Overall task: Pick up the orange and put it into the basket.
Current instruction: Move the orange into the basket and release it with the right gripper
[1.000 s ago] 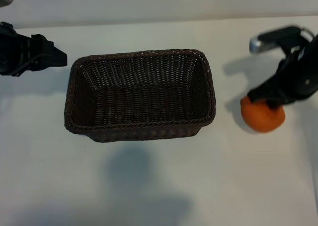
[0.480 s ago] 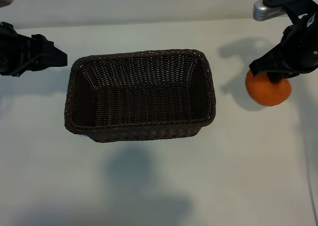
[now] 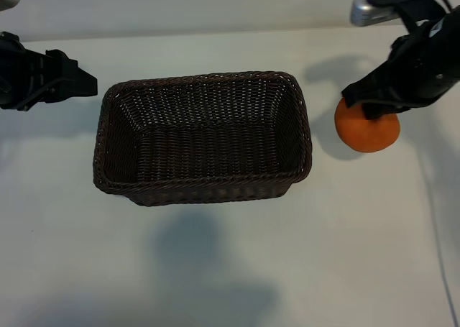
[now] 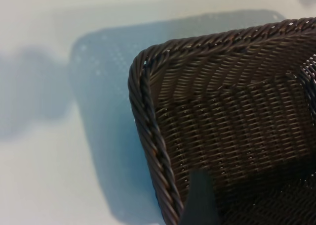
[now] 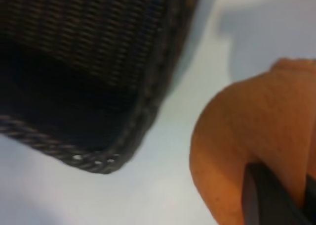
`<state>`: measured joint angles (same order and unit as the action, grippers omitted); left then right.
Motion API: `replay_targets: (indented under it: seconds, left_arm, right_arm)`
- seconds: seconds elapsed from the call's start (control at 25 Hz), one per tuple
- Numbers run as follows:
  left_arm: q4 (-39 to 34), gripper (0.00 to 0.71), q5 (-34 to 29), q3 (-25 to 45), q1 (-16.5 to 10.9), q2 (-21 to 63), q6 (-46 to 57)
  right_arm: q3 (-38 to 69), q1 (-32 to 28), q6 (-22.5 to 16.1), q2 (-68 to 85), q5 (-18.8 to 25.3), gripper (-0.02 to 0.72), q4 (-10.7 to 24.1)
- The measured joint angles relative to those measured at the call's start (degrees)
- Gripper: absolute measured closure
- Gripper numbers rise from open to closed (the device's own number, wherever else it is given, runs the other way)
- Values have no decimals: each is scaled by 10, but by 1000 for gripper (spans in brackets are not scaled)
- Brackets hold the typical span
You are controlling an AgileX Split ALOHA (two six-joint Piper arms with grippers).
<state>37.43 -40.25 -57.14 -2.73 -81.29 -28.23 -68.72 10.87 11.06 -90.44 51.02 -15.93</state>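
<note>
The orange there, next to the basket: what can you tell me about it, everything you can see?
The orange is a roundish, matte, bright-orange fruit, much smaller than the basket. It hangs just beyond the basket's right end, outside it and not touching it, with its shadow on the white table. The right arm's tool is shut on its top from above; in the right wrist view a dark finger presses into a crease in the skin. Nothing else touches it.
</note>
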Motion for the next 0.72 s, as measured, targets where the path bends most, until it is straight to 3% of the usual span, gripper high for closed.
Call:
replay_targets:
  seconds: [0.44,0.72]
  left_arm:
    - [0,120,0,0,0,0,0]
    - [0,120,0,0,0,0,-2]
  right_arm:
    - [-129,134,2,-79,11,656,-14]
    - [-188,167,2,-143,34,656,-15]
